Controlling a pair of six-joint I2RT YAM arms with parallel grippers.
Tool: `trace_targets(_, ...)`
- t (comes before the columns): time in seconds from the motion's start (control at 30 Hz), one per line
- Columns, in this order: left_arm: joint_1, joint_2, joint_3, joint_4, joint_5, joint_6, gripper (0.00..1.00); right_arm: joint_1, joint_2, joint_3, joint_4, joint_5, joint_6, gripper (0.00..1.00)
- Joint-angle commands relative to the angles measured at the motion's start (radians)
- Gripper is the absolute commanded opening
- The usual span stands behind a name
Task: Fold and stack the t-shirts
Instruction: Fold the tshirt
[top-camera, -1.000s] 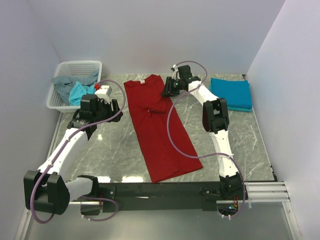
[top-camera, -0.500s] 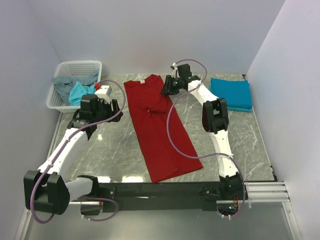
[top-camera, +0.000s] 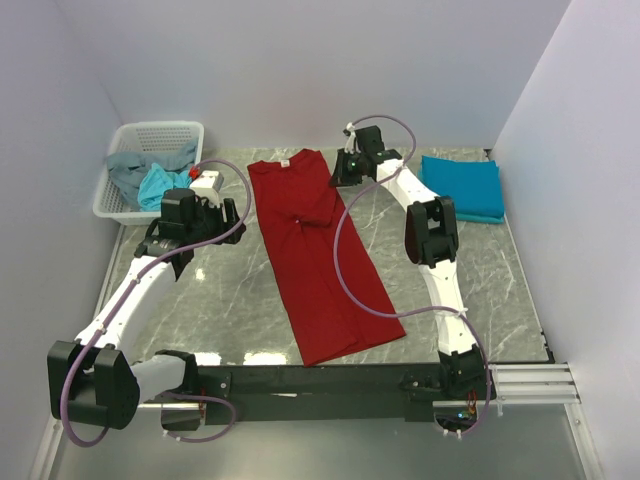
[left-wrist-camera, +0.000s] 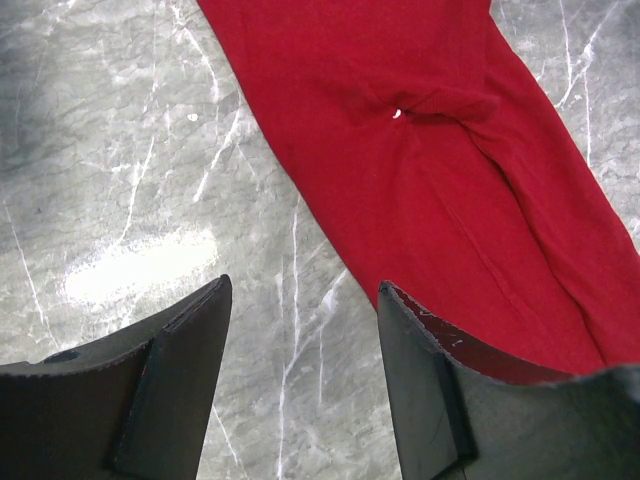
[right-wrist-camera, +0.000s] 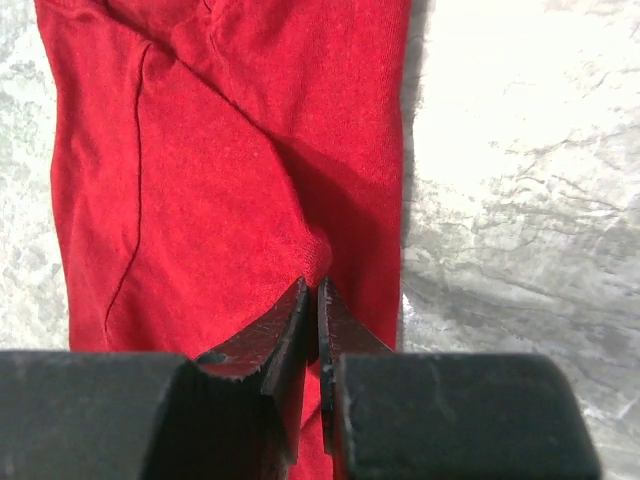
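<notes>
The red shirt (top-camera: 315, 255) lies in a long strip down the middle of the table (top-camera: 220, 310), collar at the far end. The right gripper (right-wrist-camera: 315, 300) is closed on a small pucker of cloth near the shirt's far right edge. The left gripper (left-wrist-camera: 300, 290) hangs with jaws apart over bare marble just beside the shirt's left edge, holding nothing. A folded blue shirt (top-camera: 462, 185) sits at the far right, and grey (top-camera: 125, 170) and turquoise (top-camera: 160, 185) shirts lie crumpled in the basket (top-camera: 120, 135) at the far left.
</notes>
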Motion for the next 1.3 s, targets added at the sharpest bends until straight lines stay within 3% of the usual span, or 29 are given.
trace_targets(0.0, 0.000, 0.002, 0.042, 0.022, 0.026, 0.016, 0.66, -0.005, -0.104, 0.030, 0.010, 0.035, -0.035, 0.14)
trace_targets(0.27, 0.000, 0.005, 0.043, 0.019, 0.027, 0.016, 0.66, 0.003, -0.150, 0.015, 0.001, 0.124, -0.097, 0.15)
trace_targets(0.47, 0.000, 0.004, 0.043, 0.017, 0.024, 0.017, 0.66, 0.009, -0.155, 0.018, -0.012, 0.186, -0.132, 0.24)
trace_targets(0.67, -0.002, 0.002, 0.043, 0.017, 0.027, 0.017, 0.66, 0.011, -0.187, 0.015, -0.001, 0.290, -0.180, 0.24)
trace_targets(0.77, 0.000, 0.004, 0.043, 0.017, 0.029, 0.016, 0.66, 0.005, -0.177, 0.016, -0.010, 0.254, -0.178, 0.25)
trace_targets(0.9, -0.002, 0.001, 0.042, 0.017, 0.027, 0.016, 0.66, -0.012, -0.111, 0.061, -0.033, 0.140, -0.120, 0.38)
trace_targets(1.0, -0.002, -0.003, 0.042, 0.017, 0.027, 0.017, 0.66, -0.025, -0.043, 0.095, -0.039, 0.051, -0.069, 0.41)
trace_targets(1.27, -0.003, 0.011, 0.045, 0.016, 0.026, 0.017, 0.66, -0.046, 0.026, 0.079, -0.015, -0.010, 0.000, 0.44)
